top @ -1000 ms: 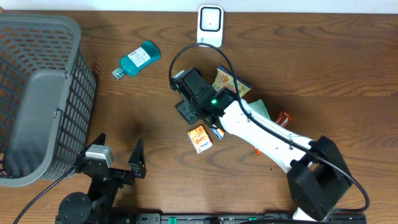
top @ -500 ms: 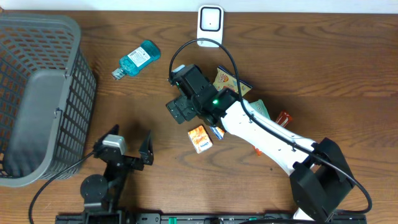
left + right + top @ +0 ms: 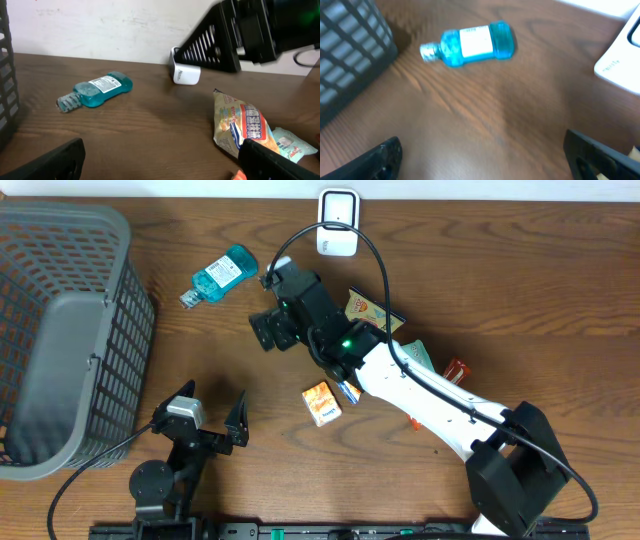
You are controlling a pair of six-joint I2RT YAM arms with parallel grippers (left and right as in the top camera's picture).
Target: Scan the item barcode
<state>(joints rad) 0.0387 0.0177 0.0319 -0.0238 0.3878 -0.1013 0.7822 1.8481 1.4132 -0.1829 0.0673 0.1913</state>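
A blue mouthwash bottle lies on its side on the wooden table, left of the white barcode scanner at the back edge. My right gripper hovers just right of the bottle, open and empty. In the right wrist view the bottle lies ahead of the open right gripper, with the scanner at the right edge. My left gripper stands open and empty near the front edge. From the left wrist the bottle and the scanner show beyond the left gripper.
A grey mesh basket fills the left side. An orange box lies mid-table below the right arm. A snack packet, a green packet and a small red item lie partly under that arm.
My right gripper has swung up and left, away from the orange box toward the bottle, and its jaws have widened. The left arm shifted slightly forward and then held still.
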